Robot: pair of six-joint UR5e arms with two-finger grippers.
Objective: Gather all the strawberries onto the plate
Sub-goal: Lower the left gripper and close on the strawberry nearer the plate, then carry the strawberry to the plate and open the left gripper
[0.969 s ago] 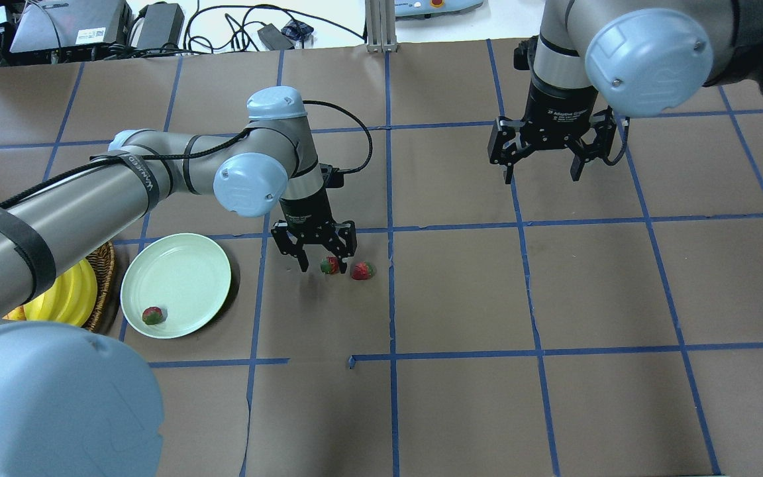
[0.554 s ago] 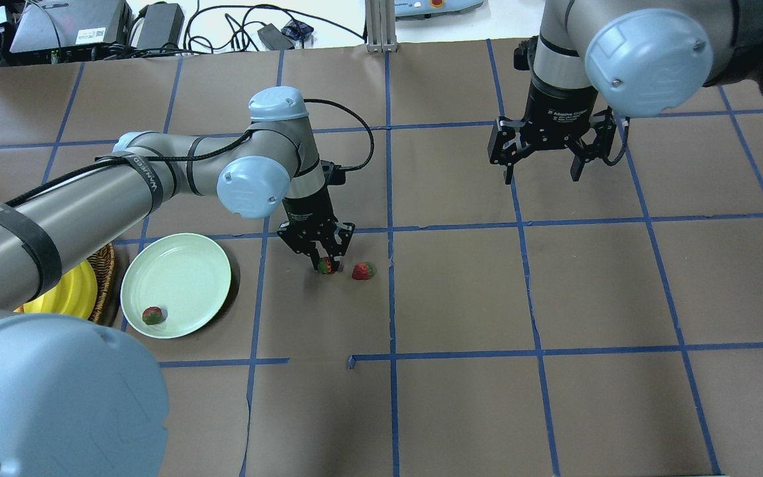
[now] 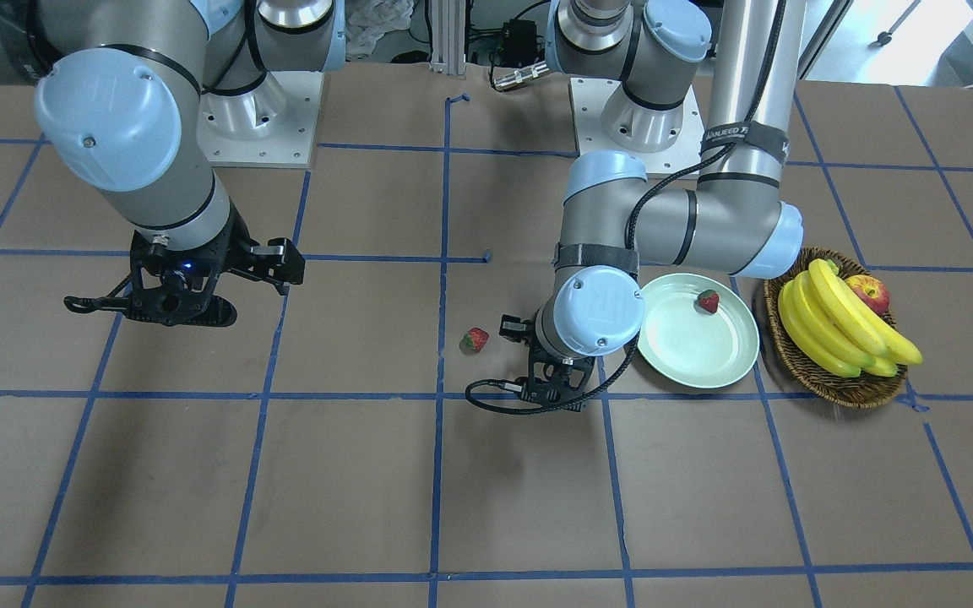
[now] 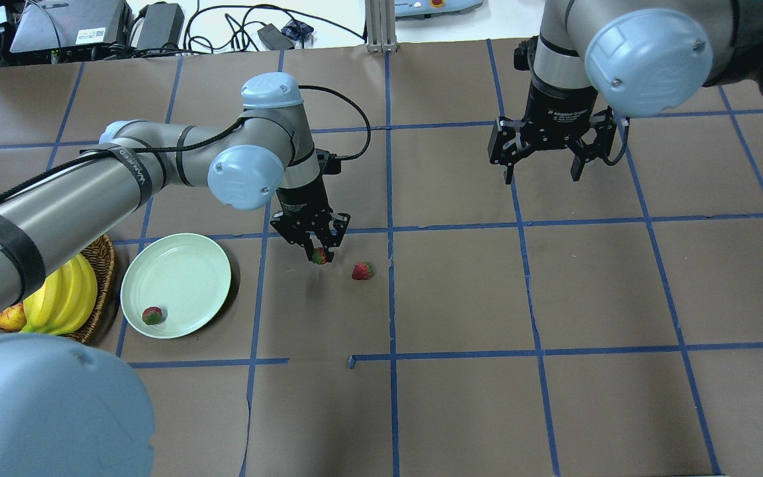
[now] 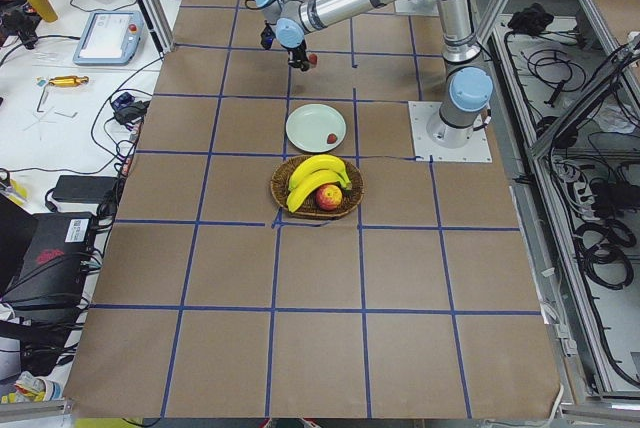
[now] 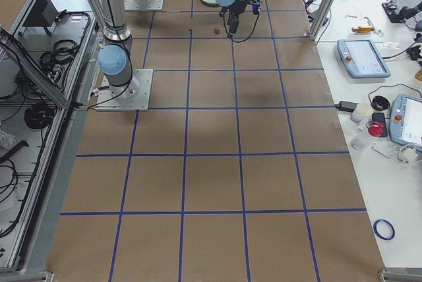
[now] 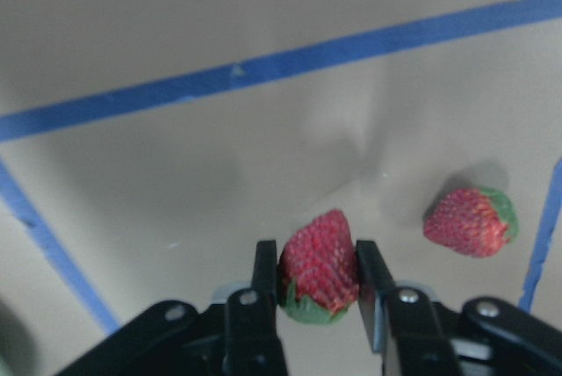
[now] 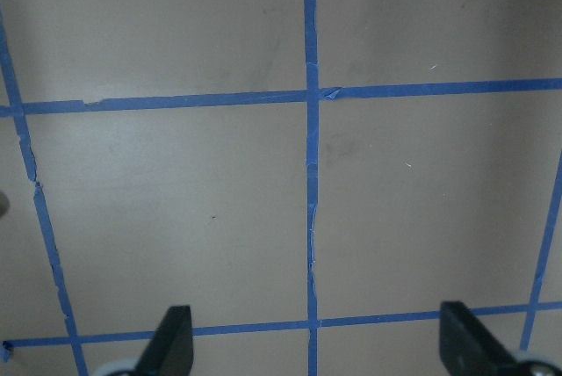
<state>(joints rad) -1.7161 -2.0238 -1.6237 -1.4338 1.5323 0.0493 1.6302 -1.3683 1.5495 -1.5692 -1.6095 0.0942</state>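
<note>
My left gripper (image 4: 318, 255) is shut on a red strawberry (image 7: 320, 266) and holds it a little above the table, right of the plate. A second strawberry (image 4: 362, 271) lies on the brown paper just right of it; it also shows in the front view (image 3: 475, 339) and the left wrist view (image 7: 470, 220). A third strawberry (image 4: 152, 315) lies in the pale green plate (image 4: 186, 268), near its front rim. My right gripper (image 4: 542, 173) is open and empty, hovering over the far right of the table.
A wicker basket (image 3: 834, 384) with bananas (image 3: 837, 321) and an apple (image 3: 869, 293) stands beside the plate, on the side away from the gripper. Blue tape lines cross the brown paper. Cables and boxes lie beyond the table's far edge.
My left gripper closed on the strawberry and lifted it slightly off the table. The right arm has not moved.
</note>
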